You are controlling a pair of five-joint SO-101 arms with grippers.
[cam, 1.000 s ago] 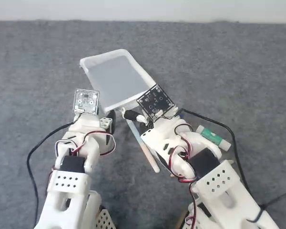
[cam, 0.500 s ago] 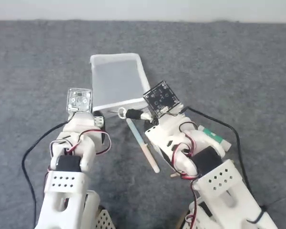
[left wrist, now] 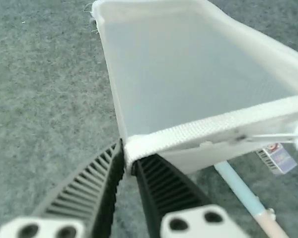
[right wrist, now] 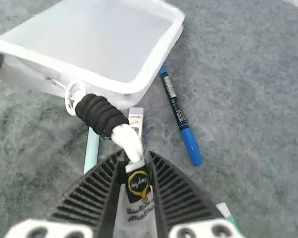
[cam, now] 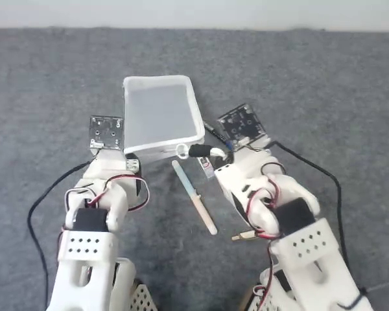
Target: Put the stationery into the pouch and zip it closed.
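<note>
- Grey table (cam: 324, 78): white pouch (cam: 161, 111), blue pen (right wrist: 178, 116) beside it, pale pen (cam: 194, 197) nearby.
- Left pincer (left wrist: 128, 166): clamped on pouch corner.
- Right pincer (right wrist: 134, 163): clamped on zip pull (right wrist: 102, 116).

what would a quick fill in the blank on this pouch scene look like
1. The left gripper is ____ on the zipper edge of the pouch.
2. The right gripper holds the zipper's pull cord, whose ribbed part is ____.
3. The marker lying by the pouch has a ____ cap.
Missing words: shut, black, blue.
</note>
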